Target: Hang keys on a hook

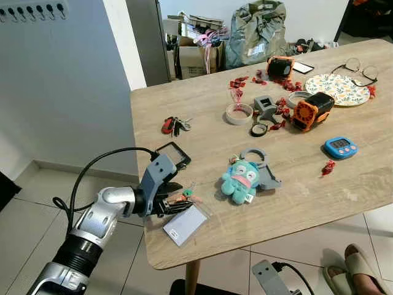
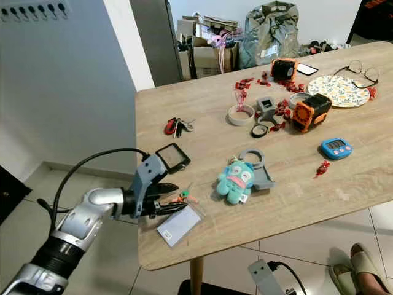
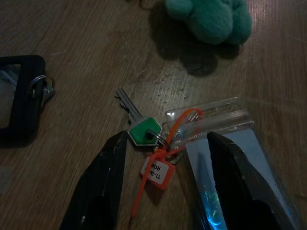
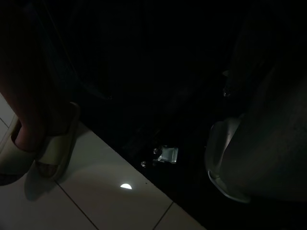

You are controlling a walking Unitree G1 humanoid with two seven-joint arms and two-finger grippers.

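A: Left wrist view, item one: the left gripper [image 3: 163, 158] is standing wide apart over the table [image 1: 319, 203], its fingers [image 3: 98, 184] flanking a green-headed key [image 3: 139, 125] with an orange tag [image 3: 157, 173].

B: Key location?

A: Lying flat on the table, touching a clear badge holder [image 1: 186, 224], near the teal plush toy [image 1: 241, 180] on its wall-facing side.

B: Hooks?

A: A hook rail [image 1: 34, 11] is sitting high on the wall, well away from the plush toy.

B: Right gripper?

A: Hanging in shade; I cannot tell how its fingers are standing. A sandalled foot [image 4: 41, 143] is resting on the floor tiles.
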